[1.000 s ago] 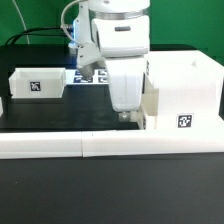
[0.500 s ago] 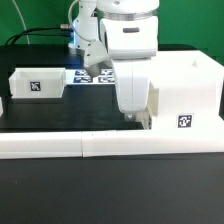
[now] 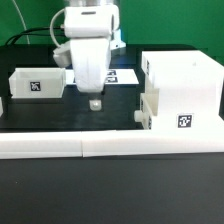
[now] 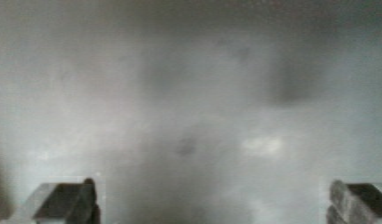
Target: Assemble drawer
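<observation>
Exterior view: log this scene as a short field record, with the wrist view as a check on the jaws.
housing: upright at the exterior view's right, tag on its near face
second tray: at the housing's open side, apparently partly in, knob pointing out
loose tray: on the table at the exterior view's left, open top, tag on its face
jaws: open, nothing between them, pointing down between the two trays
marker board: behind the arm, partly hidden
wall bar: along the near edge
</observation>
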Controlling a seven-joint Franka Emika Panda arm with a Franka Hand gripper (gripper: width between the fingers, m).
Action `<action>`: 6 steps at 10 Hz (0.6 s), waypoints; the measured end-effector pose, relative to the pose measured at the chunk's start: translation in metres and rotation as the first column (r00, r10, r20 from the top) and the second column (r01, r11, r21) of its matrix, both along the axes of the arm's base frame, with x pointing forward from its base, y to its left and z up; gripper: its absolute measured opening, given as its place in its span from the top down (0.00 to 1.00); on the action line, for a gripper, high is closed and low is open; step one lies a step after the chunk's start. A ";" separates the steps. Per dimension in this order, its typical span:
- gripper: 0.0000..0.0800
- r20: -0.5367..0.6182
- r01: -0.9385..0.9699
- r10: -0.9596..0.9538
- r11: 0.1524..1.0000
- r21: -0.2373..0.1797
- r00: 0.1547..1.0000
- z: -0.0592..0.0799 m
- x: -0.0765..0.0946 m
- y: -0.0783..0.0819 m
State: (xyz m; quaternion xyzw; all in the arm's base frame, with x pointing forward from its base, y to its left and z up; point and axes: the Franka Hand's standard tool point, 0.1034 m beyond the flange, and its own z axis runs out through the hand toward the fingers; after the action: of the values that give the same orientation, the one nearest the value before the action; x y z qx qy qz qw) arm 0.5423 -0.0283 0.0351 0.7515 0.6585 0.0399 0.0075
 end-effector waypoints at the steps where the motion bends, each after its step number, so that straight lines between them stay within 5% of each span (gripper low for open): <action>1: 0.19 -0.008 0.016 -0.016 1.000 -0.001 1.000 0.000 -0.014 -0.005; 4: 0.19 0.000 0.026 -0.026 1.000 -0.002 1.000 0.002 -0.016 -0.011; 6: 0.19 0.062 0.100 -0.099 0.995 -0.008 0.993 0.022 -0.033 -0.031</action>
State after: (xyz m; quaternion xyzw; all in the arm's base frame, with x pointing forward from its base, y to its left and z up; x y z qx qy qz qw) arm 0.5090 -0.0596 0.0573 0.7818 0.6198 0.0588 0.0338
